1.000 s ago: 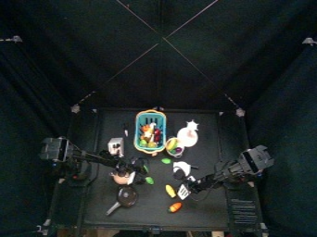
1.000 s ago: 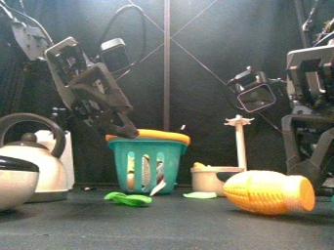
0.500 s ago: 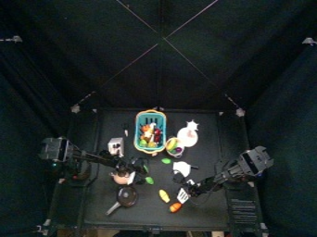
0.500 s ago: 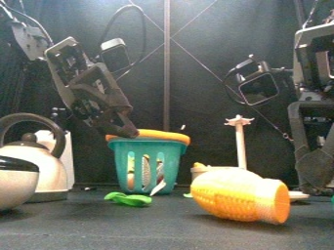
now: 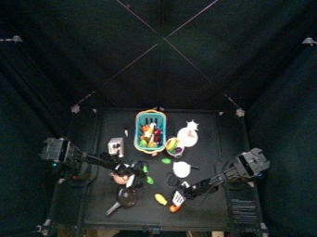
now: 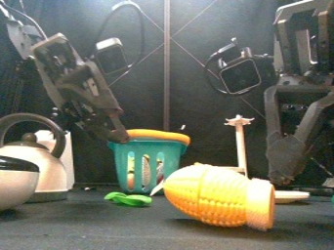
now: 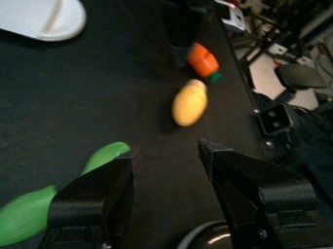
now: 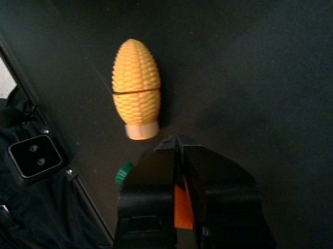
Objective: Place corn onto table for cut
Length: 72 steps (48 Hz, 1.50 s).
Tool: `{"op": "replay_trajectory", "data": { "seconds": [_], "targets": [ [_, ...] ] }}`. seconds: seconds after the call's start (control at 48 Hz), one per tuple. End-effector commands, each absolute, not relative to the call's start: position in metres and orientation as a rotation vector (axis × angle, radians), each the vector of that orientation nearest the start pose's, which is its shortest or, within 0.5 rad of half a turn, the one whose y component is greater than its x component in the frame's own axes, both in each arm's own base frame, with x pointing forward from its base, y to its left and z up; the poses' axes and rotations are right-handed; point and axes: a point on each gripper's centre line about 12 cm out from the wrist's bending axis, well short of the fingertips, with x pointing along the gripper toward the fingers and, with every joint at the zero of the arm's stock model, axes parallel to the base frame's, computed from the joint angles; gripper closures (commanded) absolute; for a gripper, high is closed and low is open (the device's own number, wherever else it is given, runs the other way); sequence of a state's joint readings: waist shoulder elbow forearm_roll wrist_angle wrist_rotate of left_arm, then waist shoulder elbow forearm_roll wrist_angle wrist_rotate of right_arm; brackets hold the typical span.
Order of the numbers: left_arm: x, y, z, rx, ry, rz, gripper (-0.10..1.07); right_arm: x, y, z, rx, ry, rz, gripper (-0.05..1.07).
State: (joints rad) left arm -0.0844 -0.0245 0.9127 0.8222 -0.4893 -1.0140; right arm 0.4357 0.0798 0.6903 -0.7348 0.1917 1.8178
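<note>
Four views on my rig, all placed against the corn.

My top camera looks straight down from high up, the corn [image 5: 162, 196] tiny below the green basket [image 5: 151, 130]. My front camera sits at table level, facing across, with the corn [image 6: 220, 196] huge and close. My left wrist camera looks over the corn [image 7: 190, 102] from nearby; my right wrist camera looks down on the corn [image 8: 136, 80]. All four share it.

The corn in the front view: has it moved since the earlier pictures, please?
Yes. The corn has shifted left, from right of the white stand towards the teal basket.
</note>
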Motion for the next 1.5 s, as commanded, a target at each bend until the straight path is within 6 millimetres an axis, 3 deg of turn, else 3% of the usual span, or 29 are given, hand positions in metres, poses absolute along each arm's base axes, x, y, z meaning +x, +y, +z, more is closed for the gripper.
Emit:
{"op": "replay_trajectory", "data": {
  "seconds": [0.0,0.292,0.542,1.0,1.479],
  "targets": [
    [0.334,-0.085,0.144,-0.307,0.580,-0.402,0.11,0.349,0.146,0.135,0.754,0.884,-0.179,0.64],
    [0.357,-0.112,0.141,-0.340,0.577,-0.434,0.11,0.352,0.147,0.133,0.752,0.885,-0.181,0.64],
    [0.376,-0.114,0.122,-0.390,0.608,-0.395,0.11,0.355,0.147,0.130,0.746,0.888,-0.185,0.64],
    [0.380,-0.129,0.114,-0.564,0.614,-0.306,0.11,0.357,0.142,0.113,0.739,0.918,-0.223,0.64],
    [0.382,-0.116,0.097,-0.750,0.712,-0.035,0.12,0.357,0.141,0.112,0.734,0.921,-0.236,0.64]
  ]
}}
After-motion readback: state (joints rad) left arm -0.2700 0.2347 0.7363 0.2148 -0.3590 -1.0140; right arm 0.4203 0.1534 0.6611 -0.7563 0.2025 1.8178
